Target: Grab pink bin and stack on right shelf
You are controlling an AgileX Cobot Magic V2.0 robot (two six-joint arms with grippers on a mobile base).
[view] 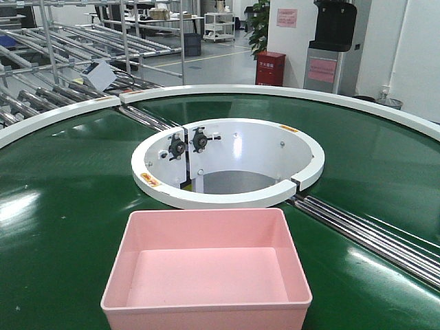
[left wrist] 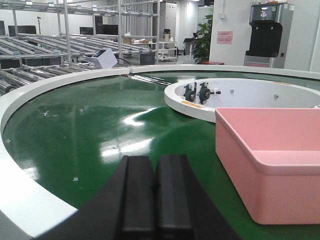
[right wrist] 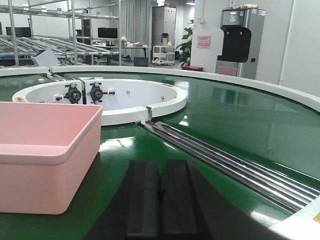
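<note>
Pink bin (view: pixel 206 268) is sitting open side up on the green belt (view: pixel 62 206), close in front of the white ring (view: pixel 227 198), its long side running left to right, while the left claw (left wrist: pixel 154 200) and the right claw (right wrist: pixel 160 200) beside it are pressing their fingers together.

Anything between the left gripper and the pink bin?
Only bare green belt separates the left gripper from the pink bin, shown in the left wrist view.

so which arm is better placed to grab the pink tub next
Right, but only just. The pale-pink rectangular plastic tub sits between the arms: the left tool has it to its right, the right tool to its left, about equally near, both shut. The task's shelf is rightward, though unseen.
</note>
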